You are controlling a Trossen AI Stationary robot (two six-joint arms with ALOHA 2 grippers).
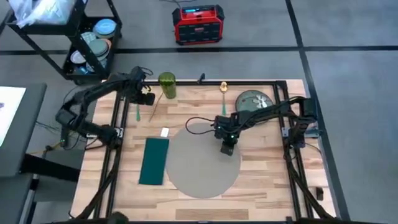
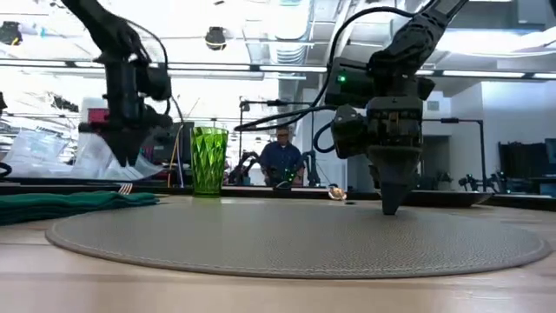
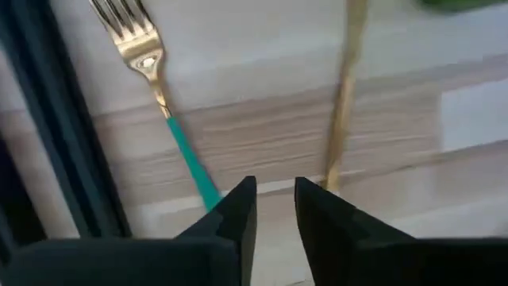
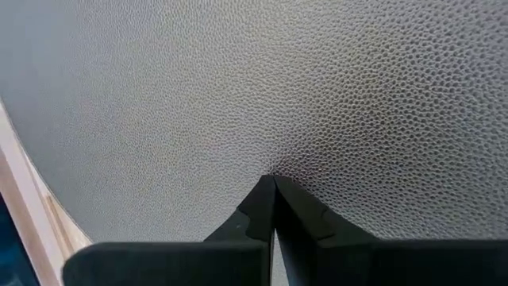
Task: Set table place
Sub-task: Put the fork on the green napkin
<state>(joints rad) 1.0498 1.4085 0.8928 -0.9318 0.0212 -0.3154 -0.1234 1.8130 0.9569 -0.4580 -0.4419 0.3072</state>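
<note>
right gripper [image 4: 274, 187] jaws closed, tips resting on round grey-beige textured mat [image 1: 202, 163]; left gripper [image 3: 274, 195] jaws slightly open above gold teal-handled fork [image 3: 159, 95].

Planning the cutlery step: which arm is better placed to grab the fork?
Left. The left gripper hangs nearly closed right over the fork on the table. The right gripper is shut, tips down on the mat, away from the fork.

Mat [image 4: 238, 87]: matt grey, pebbled grain. Counter [image 3: 302, 127]: pale wood planks. Fork [image 3: 147, 56]: glossy gold metal. Tumbler [image 2: 208, 158]: faceted green glass.
</note>
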